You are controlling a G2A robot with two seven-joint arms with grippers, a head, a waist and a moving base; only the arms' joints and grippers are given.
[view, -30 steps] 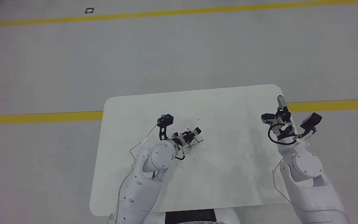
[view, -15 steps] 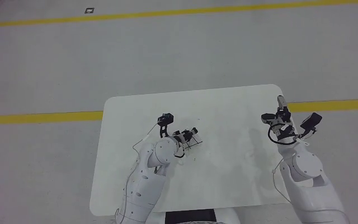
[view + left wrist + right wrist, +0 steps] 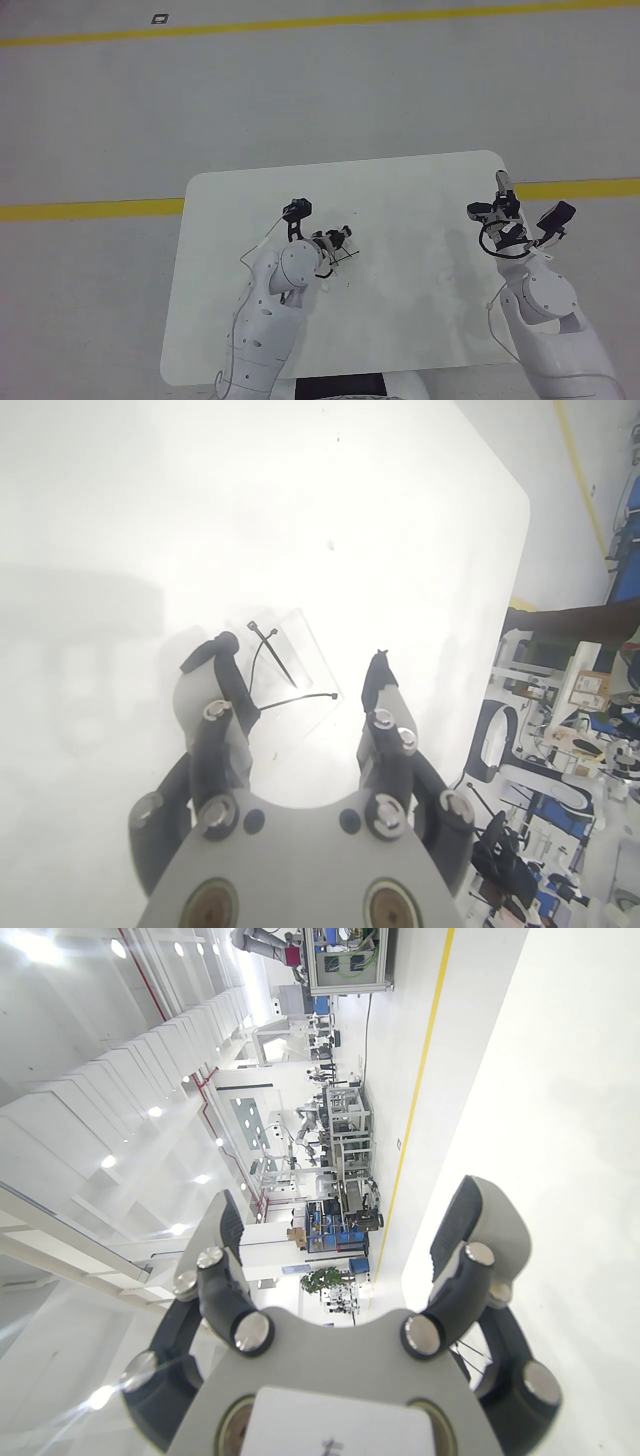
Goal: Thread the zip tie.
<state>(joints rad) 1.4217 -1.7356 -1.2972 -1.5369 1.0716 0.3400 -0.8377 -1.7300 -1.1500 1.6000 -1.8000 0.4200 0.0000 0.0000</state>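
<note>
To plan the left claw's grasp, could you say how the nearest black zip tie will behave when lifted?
Probably floppy: the zip tie visibly curves along its thin length. Likely very light and hard to pinch, lying on the clear sheet before the open left claw.

3 thin blk zip ties (image 3: 274,656) lie flat on clear sheet (image 3: 312,660), 2 crossed, 1 beside.

One table (image 3: 420,300) is standing in view. One clear plate (image 3: 311,647) is lying on it. Three black zip ties (image 3: 273,655) are lying on that plate, counted by three separate heads. Two grippers are showing, each with two fingers: the left gripper (image 3: 302,647) and the right gripper (image 3: 347,1190).
</note>
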